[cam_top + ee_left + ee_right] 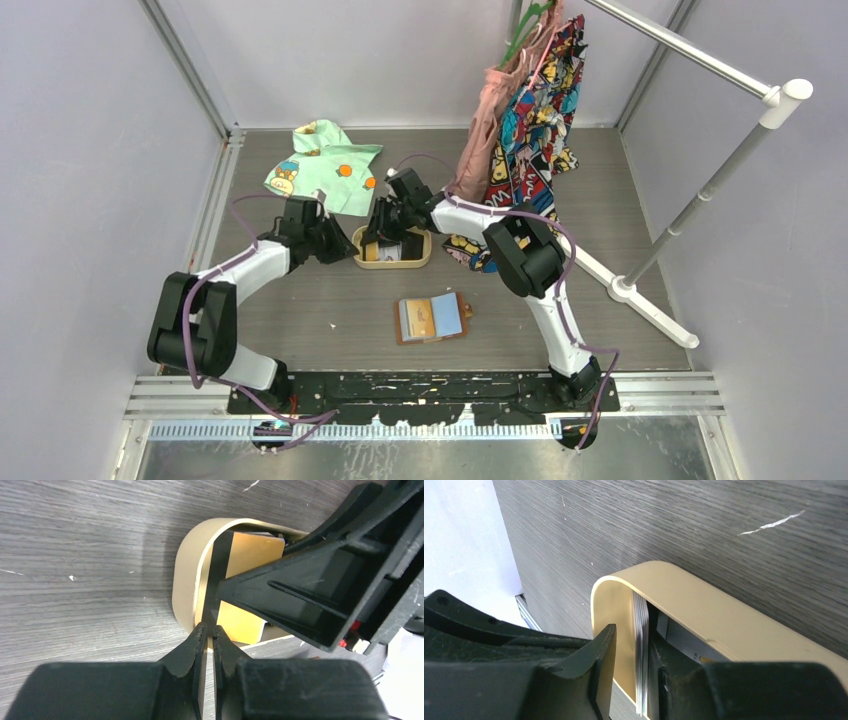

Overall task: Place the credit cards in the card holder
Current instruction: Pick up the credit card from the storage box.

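The tan oval plastic tray (704,605) looks smooth and matt on the grey wood-grain tabletop (75,555). My black plastic fingers (182,655) are scuffed.

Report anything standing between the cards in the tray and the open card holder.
Only the raised rim of the tray, which walls in the credit cards standing on edge between the open fingers of the right gripper. From the tray to the card holder, the table shows bare.
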Controlling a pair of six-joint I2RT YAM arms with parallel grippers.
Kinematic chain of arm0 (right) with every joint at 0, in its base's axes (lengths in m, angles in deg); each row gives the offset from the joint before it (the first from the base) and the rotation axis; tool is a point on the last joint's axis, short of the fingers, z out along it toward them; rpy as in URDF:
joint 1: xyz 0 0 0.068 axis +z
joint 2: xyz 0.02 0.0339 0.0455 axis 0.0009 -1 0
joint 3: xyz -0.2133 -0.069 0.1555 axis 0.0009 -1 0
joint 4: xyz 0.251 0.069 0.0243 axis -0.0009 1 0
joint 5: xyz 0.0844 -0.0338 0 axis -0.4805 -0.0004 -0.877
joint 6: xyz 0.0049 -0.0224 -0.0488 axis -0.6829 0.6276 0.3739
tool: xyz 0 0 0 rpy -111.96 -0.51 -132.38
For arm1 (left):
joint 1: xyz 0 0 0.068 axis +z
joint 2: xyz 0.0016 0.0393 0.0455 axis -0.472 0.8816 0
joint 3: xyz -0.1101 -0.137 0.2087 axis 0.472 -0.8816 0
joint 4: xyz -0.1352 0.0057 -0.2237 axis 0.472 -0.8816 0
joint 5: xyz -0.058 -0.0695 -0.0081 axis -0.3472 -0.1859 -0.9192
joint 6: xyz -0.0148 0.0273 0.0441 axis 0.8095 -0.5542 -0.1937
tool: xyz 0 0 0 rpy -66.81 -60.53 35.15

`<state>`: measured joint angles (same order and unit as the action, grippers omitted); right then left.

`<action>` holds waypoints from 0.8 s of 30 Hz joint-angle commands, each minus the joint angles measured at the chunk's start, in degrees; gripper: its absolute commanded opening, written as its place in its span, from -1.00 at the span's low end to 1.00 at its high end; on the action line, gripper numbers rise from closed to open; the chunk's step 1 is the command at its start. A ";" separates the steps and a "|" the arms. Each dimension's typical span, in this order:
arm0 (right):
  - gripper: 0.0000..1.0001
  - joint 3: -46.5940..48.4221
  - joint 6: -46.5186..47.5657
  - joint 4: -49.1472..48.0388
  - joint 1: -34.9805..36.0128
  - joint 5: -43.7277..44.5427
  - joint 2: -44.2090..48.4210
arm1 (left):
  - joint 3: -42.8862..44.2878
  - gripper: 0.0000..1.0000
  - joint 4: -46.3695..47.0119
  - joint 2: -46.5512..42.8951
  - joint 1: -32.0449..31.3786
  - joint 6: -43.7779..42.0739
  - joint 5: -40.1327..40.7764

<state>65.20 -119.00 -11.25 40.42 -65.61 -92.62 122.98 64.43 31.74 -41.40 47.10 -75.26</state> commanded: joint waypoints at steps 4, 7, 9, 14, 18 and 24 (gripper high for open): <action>-0.58 3.33 4.61 1.37 0.41 -1.36 -0.47 | -0.90 -0.73 -1.70 -7.00 -0.22 -1.59 1.45; -0.83 3.66 6.07 1.86 -0.48 -2.89 0.44 | -0.94 -0.69 -4.34 -10.52 -0.17 -3.29 2.60; -0.87 3.48 6.81 1.72 -1.46 -6.24 1.46 | -1.49 -0.68 -5.43 -13.23 -0.20 -3.94 3.08; -0.83 0.80 9.00 0.07 -3.24 -10.65 5.43 | -2.94 -0.64 -6.60 -17.30 -0.17 -4.77 3.00; -0.66 0.82 9.04 0.92 -3.27 -11.29 4.46 | -3.76 -0.63 -6.72 -19.01 -0.13 -4.78 3.24; -0.49 1.94 5.59 -0.61 -3.37 -13.26 1.58 | -3.94 -0.63 -7.45 -19.62 -0.15 -4.95 3.20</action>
<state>65.79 -111.39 -9.22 36.73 -75.40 -92.42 119.02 56.95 14.15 -41.55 43.52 -72.53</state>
